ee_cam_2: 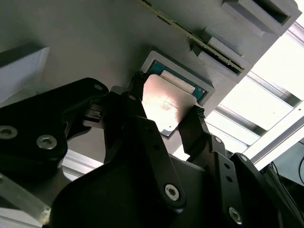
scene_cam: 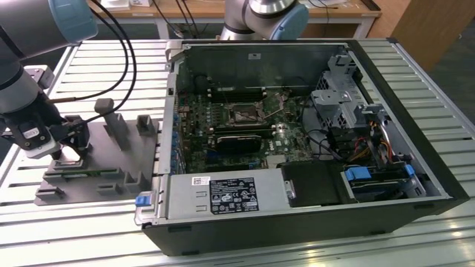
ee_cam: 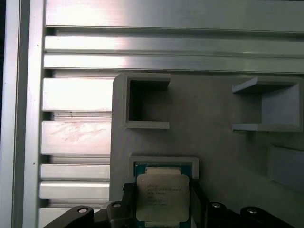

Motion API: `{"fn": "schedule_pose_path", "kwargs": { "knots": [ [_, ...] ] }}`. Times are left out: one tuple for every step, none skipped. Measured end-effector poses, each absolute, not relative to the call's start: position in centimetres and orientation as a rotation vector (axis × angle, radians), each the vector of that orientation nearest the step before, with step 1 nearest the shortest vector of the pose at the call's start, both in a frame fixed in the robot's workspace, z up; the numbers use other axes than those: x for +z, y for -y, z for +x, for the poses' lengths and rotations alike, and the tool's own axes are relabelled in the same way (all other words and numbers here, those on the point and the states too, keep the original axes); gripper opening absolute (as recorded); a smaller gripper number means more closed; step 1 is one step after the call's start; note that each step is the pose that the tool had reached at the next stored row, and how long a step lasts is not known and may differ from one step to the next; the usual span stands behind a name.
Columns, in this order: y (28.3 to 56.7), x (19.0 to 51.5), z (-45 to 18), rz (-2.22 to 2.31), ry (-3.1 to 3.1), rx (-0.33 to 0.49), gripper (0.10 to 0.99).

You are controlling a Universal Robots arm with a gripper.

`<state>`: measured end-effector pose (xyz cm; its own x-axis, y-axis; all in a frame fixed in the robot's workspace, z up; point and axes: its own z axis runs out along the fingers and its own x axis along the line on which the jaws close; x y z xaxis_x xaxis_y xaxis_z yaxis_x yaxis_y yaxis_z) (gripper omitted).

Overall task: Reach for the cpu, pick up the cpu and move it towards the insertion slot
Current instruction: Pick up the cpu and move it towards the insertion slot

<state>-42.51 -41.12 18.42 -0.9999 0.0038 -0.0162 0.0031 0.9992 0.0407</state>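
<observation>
Fingers [ee_cam_2: 194, 124] clamp opposite edges of the cpu [ee_cam_2: 164, 102], mid-frame in the second wrist view, over its tray pocket [ee_cam_2: 185, 71]; so slim a grip may let it tilt or slip.

You are working on a table [scene_cam: 89, 236] built of long pale aluminium slats [ee_cam: 76, 137] with dark grooves between them. Two things sit directly on it. Toward the exterior view's left lies a flat gray plastic tray [scene_cam: 100, 150] with upright blocks. Just beside it, filling the middle and the exterior view's right, an open black computer case [scene_cam: 297, 231] lies on its side. Bare slats run along the near edge.
</observation>
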Motion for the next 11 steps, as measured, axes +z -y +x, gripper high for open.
{"fn": "schedule_pose_path", "kwargs": {
  "knots": [
    [41.12,18.42,-42.51,0.005,-3.125,0.063,0.553],
    [41.12,18.42,-42.51,0.005,-3.125,0.063,0.553],
    [41.12,18.42,-42.51,0.005,-3.125,0.063,0.541],
    [41.12,18.43,-42.51,0.005,-3.125,0.064,0.541],
    [41.11,18.45,-42.50,0.005,-3.125,0.064,0.541],
    [41.11,18.49,-42.51,0.005,-3.125,0.064,0.541],
    [41.11,18.59,-42.51,0.005,-3.125,0.065,0.541],
    [41.11,18.72,-42.51,0.006,-3.125,0.065,0.541],
    [41.11,18.87,-42.51,0.006,-3.125,0.065,0.541],
    [41.11,19.03,-42.51,0.006,-3.125,0.066,0.541],
    [41.11,19.20,-42.51,0.005,-3.125,0.066,0.541]
  ]
}}
